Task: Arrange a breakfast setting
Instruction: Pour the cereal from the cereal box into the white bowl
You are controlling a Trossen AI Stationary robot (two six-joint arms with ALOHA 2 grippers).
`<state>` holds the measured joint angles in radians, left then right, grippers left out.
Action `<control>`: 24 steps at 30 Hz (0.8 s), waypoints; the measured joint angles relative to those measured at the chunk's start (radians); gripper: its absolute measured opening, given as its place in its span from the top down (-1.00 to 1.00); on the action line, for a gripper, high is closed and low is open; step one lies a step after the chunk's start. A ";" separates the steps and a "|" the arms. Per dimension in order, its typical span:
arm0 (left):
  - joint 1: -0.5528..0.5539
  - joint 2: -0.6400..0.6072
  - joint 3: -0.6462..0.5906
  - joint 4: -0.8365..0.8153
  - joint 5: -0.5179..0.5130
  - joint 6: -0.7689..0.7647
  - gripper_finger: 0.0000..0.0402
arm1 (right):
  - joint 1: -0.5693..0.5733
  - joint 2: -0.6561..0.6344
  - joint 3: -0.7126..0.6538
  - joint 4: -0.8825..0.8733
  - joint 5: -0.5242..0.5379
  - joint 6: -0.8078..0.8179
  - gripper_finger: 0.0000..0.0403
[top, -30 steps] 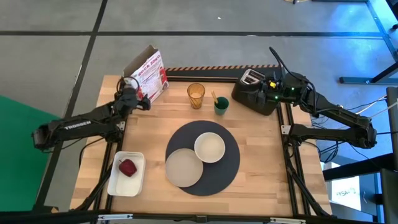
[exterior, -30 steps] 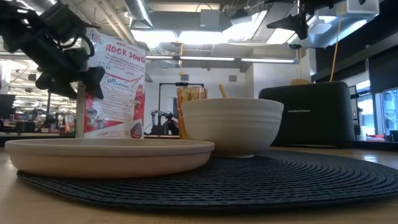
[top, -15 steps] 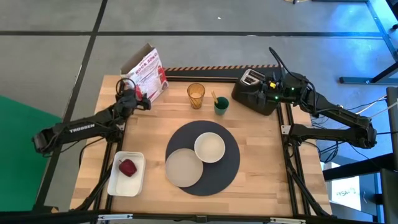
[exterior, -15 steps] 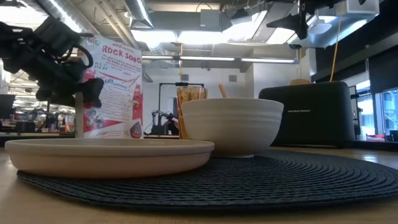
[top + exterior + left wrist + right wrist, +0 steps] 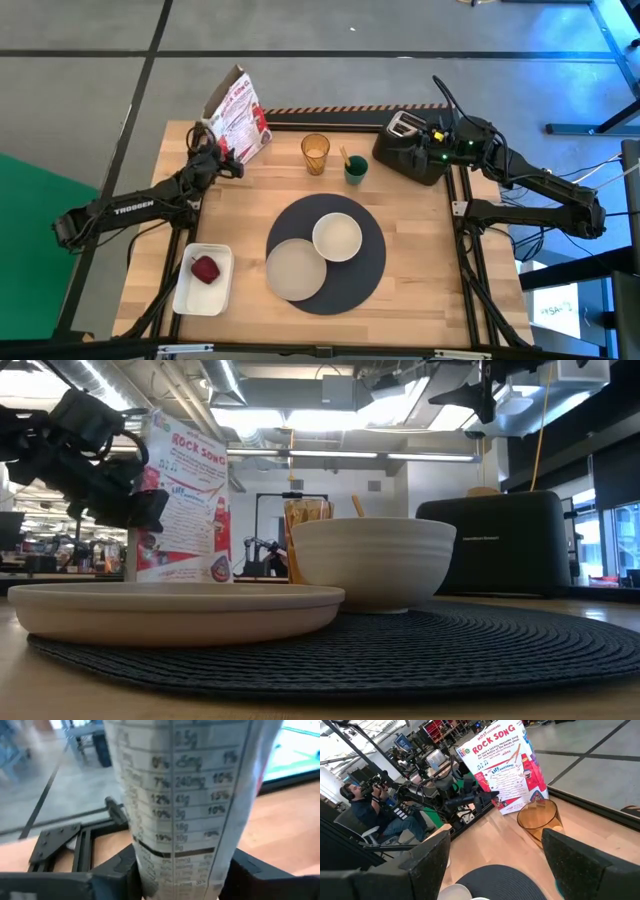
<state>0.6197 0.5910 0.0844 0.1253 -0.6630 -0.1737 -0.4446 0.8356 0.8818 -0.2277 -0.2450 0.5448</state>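
Note:
A round dark grey mat (image 5: 372, 270) carries the small white bowl (image 5: 337, 237) and the flat white plate (image 5: 295, 270). Behind them stand the amber tumbler (image 5: 315, 153) and a green cup (image 5: 356, 170), which holds the orange-handled spoon (image 5: 344, 157). At the far left stands a colourful cereal box (image 5: 240, 115), tilted. My left gripper (image 5: 224, 162) is shut on its lower part. My right gripper (image 5: 495, 865) hangs open above the black toaster (image 5: 410, 150), touching nothing. My left gripper pinches the cereal box near its bottom, at the narrow side panel (image 5: 180, 865), with one finger (image 5: 125, 875) on each broad face. The fingers come nearly level from the table's left. The box stands tilted, its top leaning toward the far-left corner; whether its base touches the table I cannot tell.
A white rectangular tray (image 5: 190, 295) with a dark red thing (image 5: 206, 269) lies at the near left. A person (image 5: 365, 805) sits beyond the table's left side. Bare wood lies between the box and the mat.
My left gripper has sunk a little, reached in around the cereal box's lower part and shut on it. The box has turned and tipped, and its top now leans toward the far-left corner.

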 joint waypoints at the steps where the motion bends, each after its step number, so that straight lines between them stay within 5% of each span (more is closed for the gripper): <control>1: 0.000 0.000 0.007 -0.001 0.008 0.028 0.15 | 0.000 0.000 0.000 0.001 0.005 0.000 -0.51; 8: 0.000 0.000 0.127 -0.001 0.066 0.157 0.18 | 0.000 0.000 0.000 0.002 0.012 -0.018 -0.51; 15: -0.006 -0.001 0.380 -0.177 0.077 0.337 0.18 | 0.000 0.000 0.000 0.002 0.009 -0.052 -0.51; 24: -0.025 0.004 0.776 -0.619 0.416 0.378 0.18 | 0.000 0.000 0.000 0.002 -0.006 -0.096 -0.51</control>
<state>0.5943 0.5954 0.8600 -0.4933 -0.2468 0.2042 -0.4448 0.8354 0.8818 -0.2253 -0.2505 0.4485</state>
